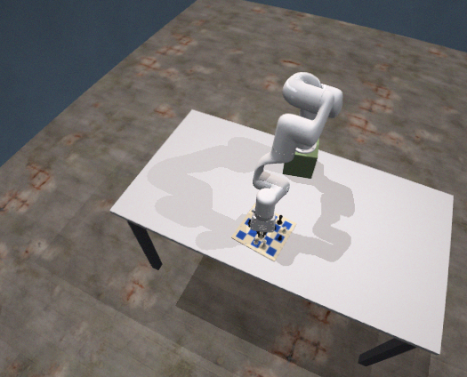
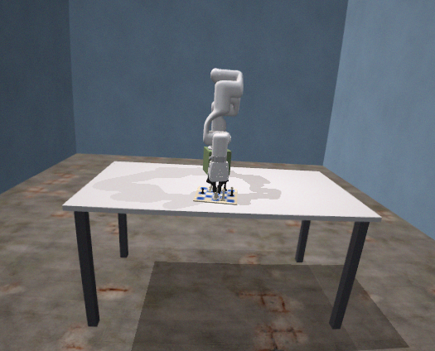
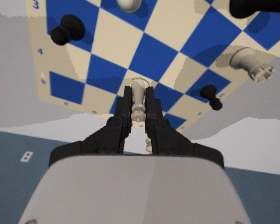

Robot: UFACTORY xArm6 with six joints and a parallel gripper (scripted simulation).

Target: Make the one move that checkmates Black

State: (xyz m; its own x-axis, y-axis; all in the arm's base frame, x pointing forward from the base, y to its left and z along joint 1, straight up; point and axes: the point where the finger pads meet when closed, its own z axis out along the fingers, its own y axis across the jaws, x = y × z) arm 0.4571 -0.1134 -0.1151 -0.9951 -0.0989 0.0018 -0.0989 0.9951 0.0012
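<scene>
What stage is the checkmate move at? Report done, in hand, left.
Done: the end effector is down over the chessboard and shut on a white piece.
In hand: that piece, base on its square near the board's edge.
Left: lift it, set it upright inside the mating square, release. The other pieces appear undisturbed.

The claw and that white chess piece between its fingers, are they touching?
Touching. In the wrist view the claw has both black fingers pressed against the sides of the white piece, with no gap showing on either side.
</scene>
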